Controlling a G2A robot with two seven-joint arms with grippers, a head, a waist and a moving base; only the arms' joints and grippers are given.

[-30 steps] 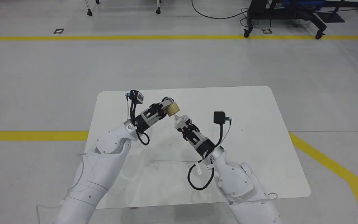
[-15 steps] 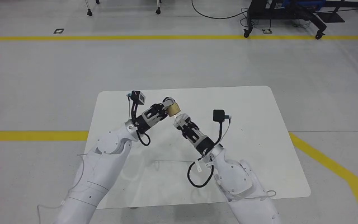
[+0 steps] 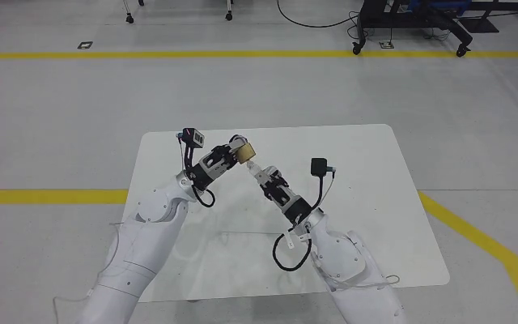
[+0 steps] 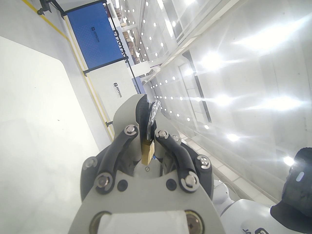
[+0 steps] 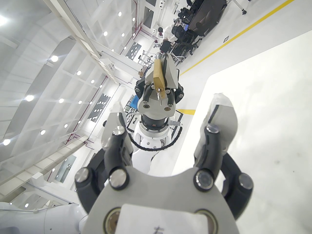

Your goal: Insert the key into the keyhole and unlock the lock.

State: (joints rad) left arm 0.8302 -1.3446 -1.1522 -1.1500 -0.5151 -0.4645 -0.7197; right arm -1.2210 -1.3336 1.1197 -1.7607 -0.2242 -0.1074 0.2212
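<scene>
Over your white counter (image 3: 364, 235), the left pincer (image 3: 235, 151) angles upward, clamped on the lock (image 3: 246, 151); your right pincer (image 3: 253, 169) points at it, fingers apart.

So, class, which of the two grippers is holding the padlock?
The left gripper, shut on the brass padlock. The right gripper is open and empty, apart from it.
</scene>
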